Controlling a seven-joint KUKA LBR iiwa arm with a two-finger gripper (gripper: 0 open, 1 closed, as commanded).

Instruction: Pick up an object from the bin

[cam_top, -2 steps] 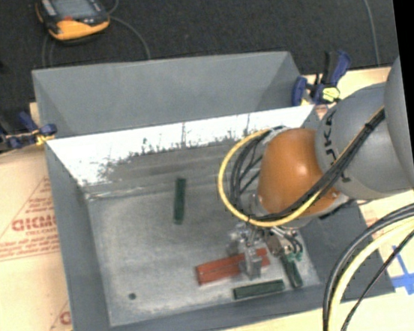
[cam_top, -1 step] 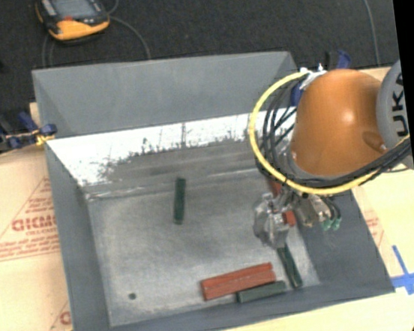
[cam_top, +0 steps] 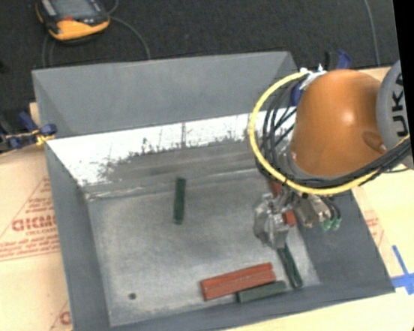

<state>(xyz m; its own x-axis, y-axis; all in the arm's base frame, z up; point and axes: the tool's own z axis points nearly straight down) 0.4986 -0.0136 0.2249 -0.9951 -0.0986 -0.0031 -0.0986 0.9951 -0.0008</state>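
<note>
Red-brown block [cam_top: 237, 281] and dark green bar [cam_top: 260, 292] lie crosswise, touching, on the near side of the gripper [cam_top: 273, 224] and a little to its left. A slim green stick [cam_top: 289, 265] starts just beneath the tool and runs toward the near wall. A grasp would probably have to close across that near-far axis. Whether the gripper is spread or closed cannot be told. Another green stick [cam_top: 179, 200] lies well apart, farther back on the left.
</note>
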